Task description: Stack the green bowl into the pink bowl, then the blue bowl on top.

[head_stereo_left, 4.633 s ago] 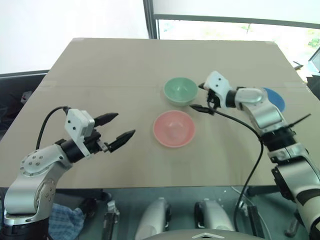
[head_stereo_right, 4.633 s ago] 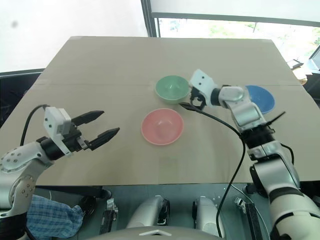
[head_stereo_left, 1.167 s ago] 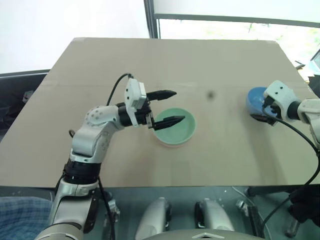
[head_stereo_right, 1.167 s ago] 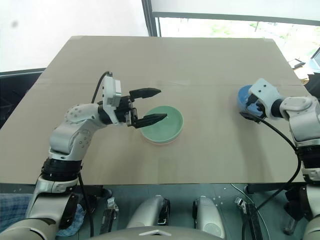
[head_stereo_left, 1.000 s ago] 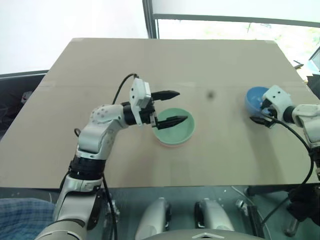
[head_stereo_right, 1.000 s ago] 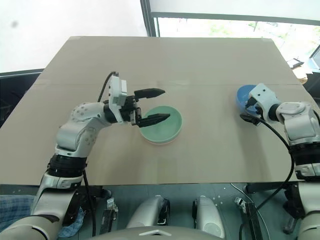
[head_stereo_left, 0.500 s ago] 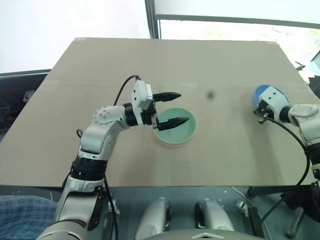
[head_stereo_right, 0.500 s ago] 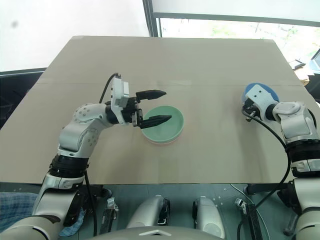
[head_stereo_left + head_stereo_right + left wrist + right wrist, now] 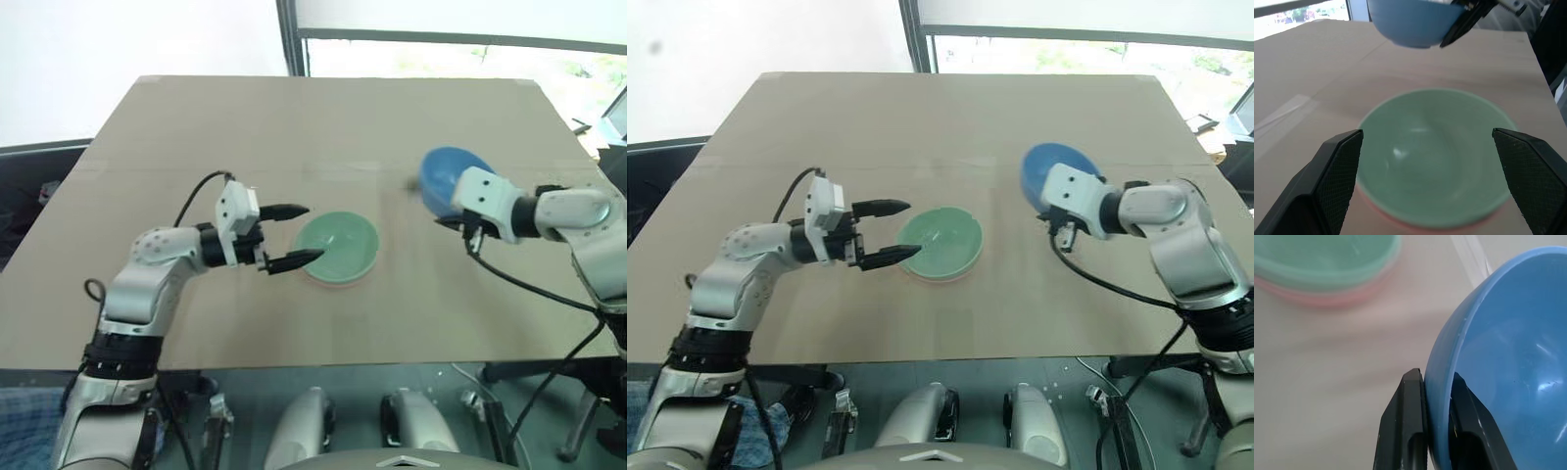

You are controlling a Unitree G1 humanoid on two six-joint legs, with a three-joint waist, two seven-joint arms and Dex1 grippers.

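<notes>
Right tool (image 9: pixel 1437 396) pinched on blue bowl (image 9: pixel 446 176) rim, bowl aloft beside stack. Green bowl (image 9: pixel 337 246) nested in pink bowl (image 9: pixel 1396 221). Left tool (image 9: pixel 296 234) wide open, empty. Level bowl, centre over stack, lower.

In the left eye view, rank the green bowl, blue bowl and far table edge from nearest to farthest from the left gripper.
1. green bowl: just beyond the open left gripper, nested in the pink bowl.
2. blue bowl: to the right, lifted, pinched by the right gripper.
3. Far table edge: at the back.
</notes>
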